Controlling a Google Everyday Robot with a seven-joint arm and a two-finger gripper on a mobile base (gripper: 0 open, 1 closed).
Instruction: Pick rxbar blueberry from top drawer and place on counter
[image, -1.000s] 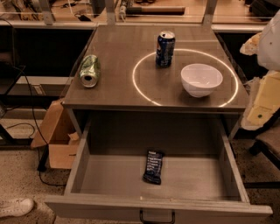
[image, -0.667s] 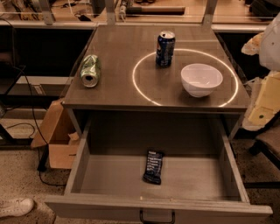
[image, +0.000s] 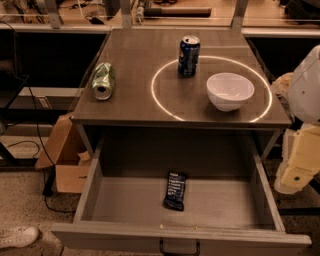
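Observation:
The rxbar blueberry (image: 175, 190) lies flat on the bottom of the open top drawer (image: 125, 205), about in the middle, its long side pointing front to back. The drawer is pulled fully out below the counter (image: 135, 65), which carries a bright ring of light. My arm hangs at the right edge of the view, outside the drawer's right wall. Its lower end with the gripper (image: 296, 172) is beside the drawer, well to the right of the bar and touching nothing.
On the counter stand an upright blue soda can (image: 188, 55) and a white bowl (image: 230, 90); a green can (image: 102, 80) lies on its side at the left. A cardboard box (image: 67, 160) and cables are on the floor at the left. A white shoe (image: 17, 236) is at the bottom left.

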